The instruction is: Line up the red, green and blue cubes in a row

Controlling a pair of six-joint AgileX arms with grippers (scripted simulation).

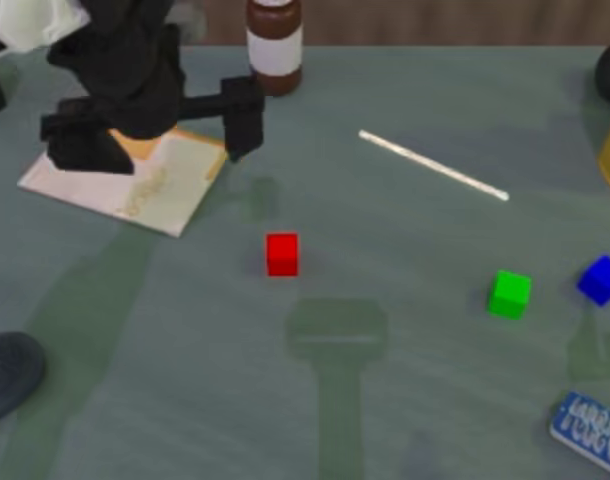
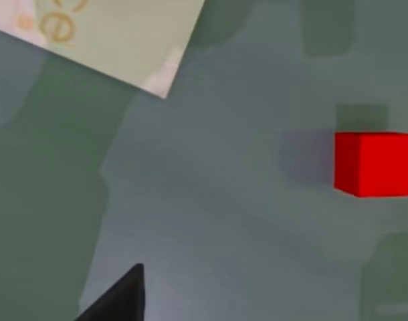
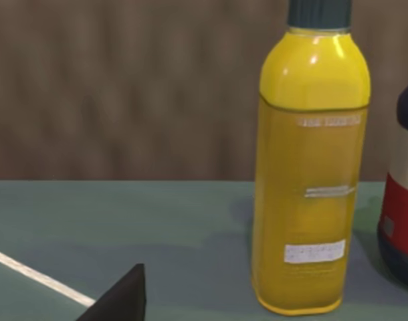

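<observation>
The left arm rises closest to the overhead camera, a black bulk in the upper left of the top view, with its left hand (image 1: 240, 135) reaching right over the edge of a pale paper sheet (image 1: 125, 185). Whether this hand is wide or narrow I cannot tell; the left wrist view shows only one dark fingertip (image 2: 120, 297) above bare bench (image 1: 405, 400).

The red cube (image 1: 282, 254) sits a little left of the frame's centre, below the left hand and apart from it. It is a small plain matte block, bright red, with sharp edges and a darker shaded side face; it also shows at the right edge of the left wrist view. The green cube (image 1: 509, 294) lies at centre right, equally small and matte, bright green, turned slightly askew. The blue cube (image 1: 601, 279) is near the right edge, just beside the green one but not touching it, deep blue and also rotated a little. Green and blue stand well apart from red.

A brown bottle with a white label (image 1: 275, 45) stands at top centre. A thin white stick (image 1: 433, 166) lies diagonally in the upper right. A flat blue patterned pack (image 1: 592, 432) occupies the lower right corner, and a dark round object (image 1: 7, 372) the lower left.

The right hand does not show in the top view; its wrist view shows a dark fingertip (image 3: 120, 301), so its state I cannot tell, facing a yellow bottle (image 3: 311, 167).
</observation>
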